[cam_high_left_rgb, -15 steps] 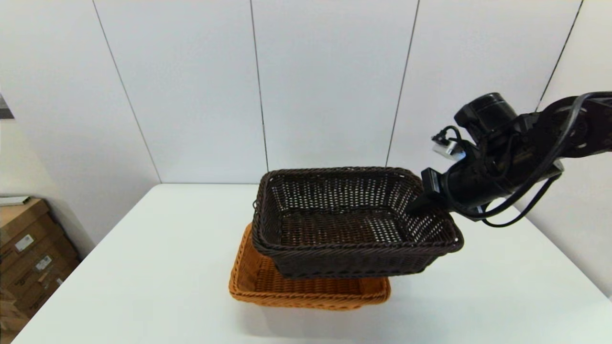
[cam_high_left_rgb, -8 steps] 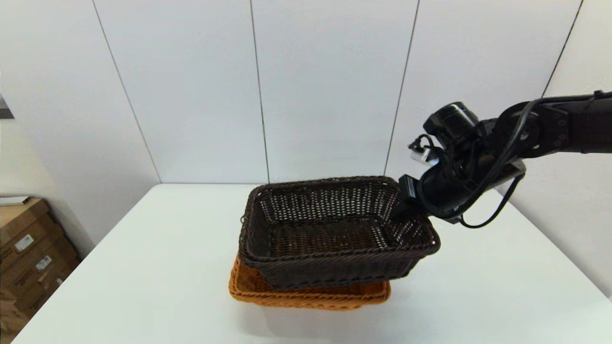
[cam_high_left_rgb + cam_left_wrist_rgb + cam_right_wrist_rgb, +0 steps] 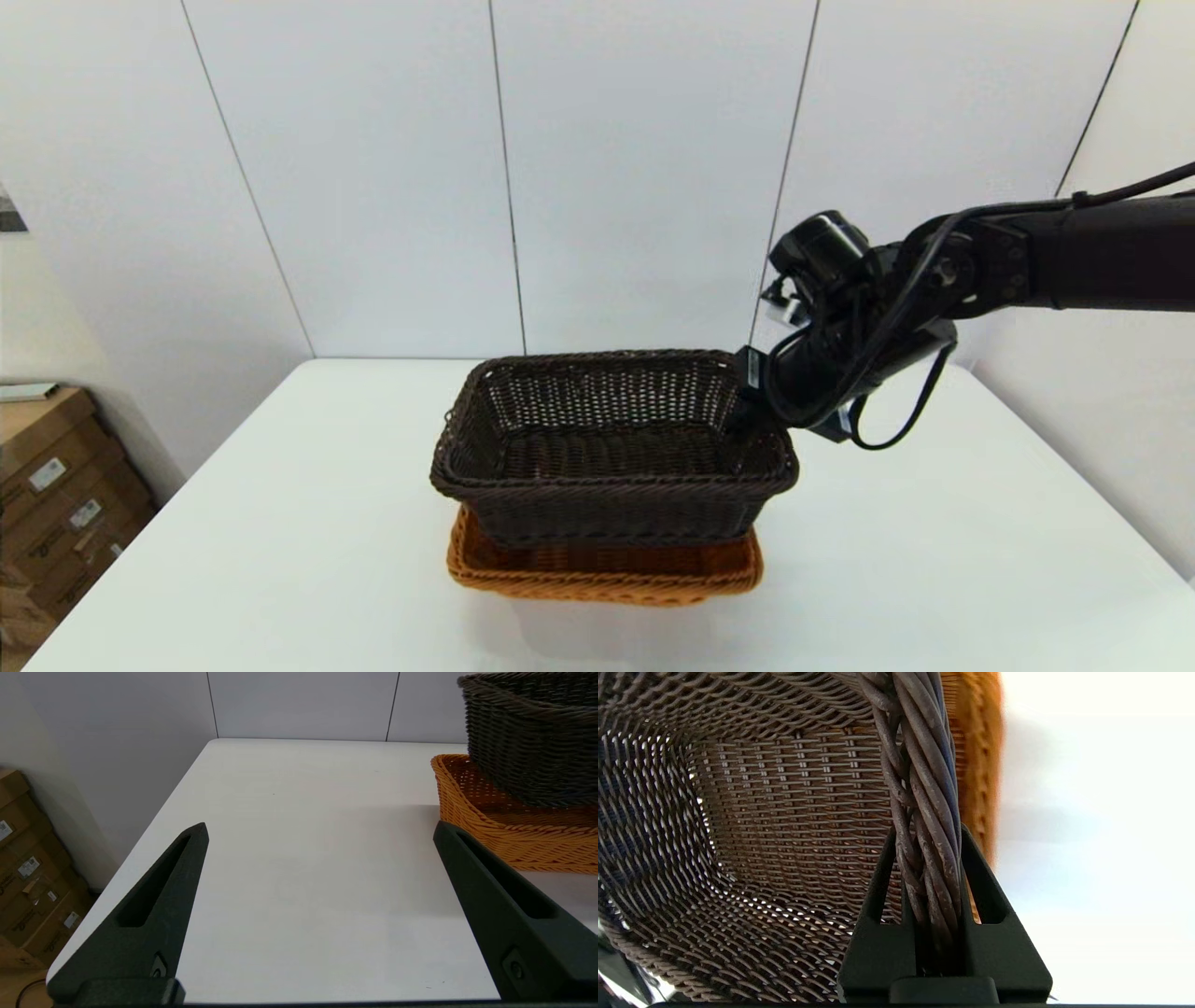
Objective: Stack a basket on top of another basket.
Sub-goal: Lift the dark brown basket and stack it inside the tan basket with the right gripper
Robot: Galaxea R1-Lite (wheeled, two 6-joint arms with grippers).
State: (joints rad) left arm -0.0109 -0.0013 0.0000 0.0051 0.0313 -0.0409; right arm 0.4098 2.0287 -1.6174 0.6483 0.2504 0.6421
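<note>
The dark brown woven basket [image 3: 607, 448] hangs almost level over the orange-tan basket [image 3: 607, 574], which sits on the white table. My right gripper [image 3: 752, 401] is shut on the dark basket's braided right rim; in the right wrist view the two fingers [image 3: 878, 891] pinch the rim [image 3: 924, 812] between them. The orange basket [image 3: 978, 765] shows just beyond that rim. Whether the dark basket's bottom touches the orange one I cannot tell. My left gripper [image 3: 320, 830] is open over bare table, left of both baskets [image 3: 514, 830], with the dark basket [image 3: 532, 732] above the orange one.
Cardboard boxes [image 3: 56, 485] stand on the floor left of the table [image 3: 280, 523]. A white panelled wall rises behind the table's far edge. The right arm [image 3: 1027, 257] reaches in from the right above the table.
The right arm has carried the dark basket leftward and down, levelling it over the orange basket. The orange basket has not moved.
</note>
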